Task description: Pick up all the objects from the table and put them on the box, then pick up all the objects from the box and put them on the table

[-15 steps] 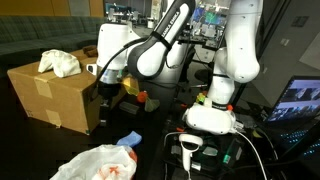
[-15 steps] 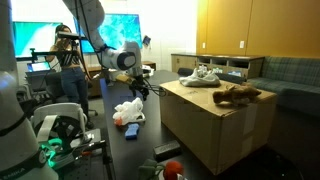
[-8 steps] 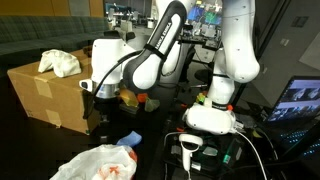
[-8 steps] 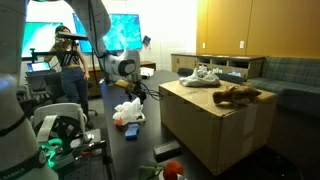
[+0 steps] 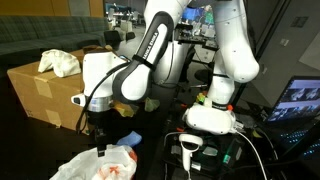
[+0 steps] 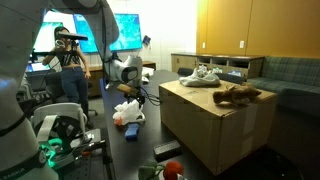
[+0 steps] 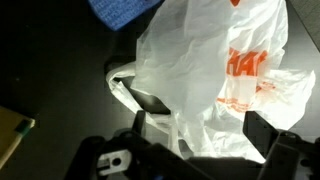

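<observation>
White thin-film plastic bag with red print (image 7: 215,80): fills the centre and right of the wrist view and lies crumpled on the table (image 7: 50,60), with the blue pad (image 7: 125,12) just beside it at the top edge.

Handling, by judgement: very light, limp, slick-surfaced, with no rigid part. It will collapse and trail when lifted, and loose folds may drag neighbouring items. No fragile contents can be made out. The best hold is a bunched ridge of film near the middle, or the twisted loop at centre left of the wrist view. A single flat layer against the table would likely slip.

End effector: the gripper (image 7: 190,158) hangs directly above the bag, jaws spread wide to either side at the bottom of the frame, holding nothing.

Surface: black, flat, dull sheen, apparently hard, so fingers must pinch film rather than scoop under it.

Room: in an exterior view the cardboard box (image 6: 215,130) at centre right carries the cream cloth (image 6: 200,74) and the brown lump (image 6: 236,95). A couch (image 6: 290,75) stands at the right edge. Lit screens sit at upper left.
</observation>
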